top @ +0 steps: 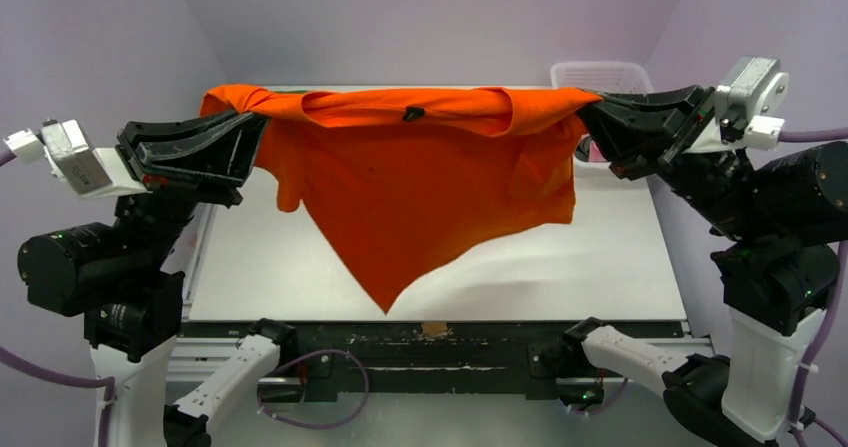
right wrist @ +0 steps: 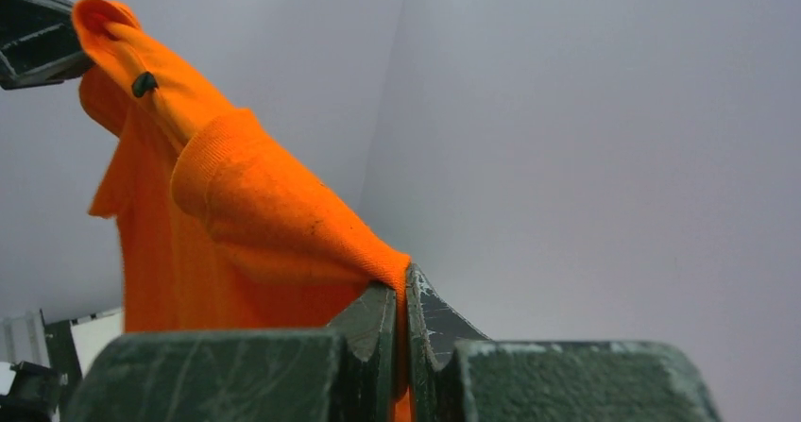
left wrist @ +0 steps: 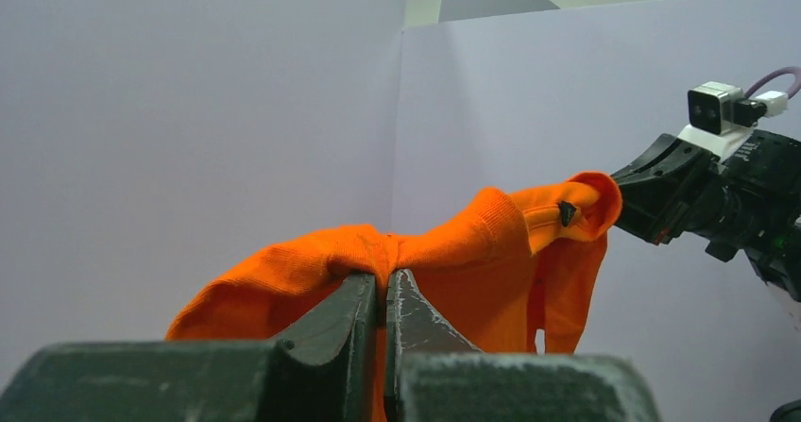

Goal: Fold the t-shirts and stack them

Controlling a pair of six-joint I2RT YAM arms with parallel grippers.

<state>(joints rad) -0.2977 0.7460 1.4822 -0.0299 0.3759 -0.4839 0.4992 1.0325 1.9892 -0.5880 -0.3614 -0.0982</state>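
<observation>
A bright orange t-shirt (top: 420,187) hangs stretched in the air between both arms, its lower edge drooping to a point above the white table (top: 600,267). My left gripper (top: 258,127) is shut on its left shoulder, with cloth pinched between the fingers (left wrist: 385,285). My right gripper (top: 585,117) is shut on the right shoulder, fabric squeezed in its jaws (right wrist: 401,285). A small dark tag (top: 410,114) shows at the collar. In the left wrist view the shirt (left wrist: 472,252) runs across to the right gripper (left wrist: 619,195).
A white lattice basket (top: 600,75) stands at the back right corner, behind the right gripper. Lilac walls close in the table on three sides. The arm bases and cables sit along the near edge.
</observation>
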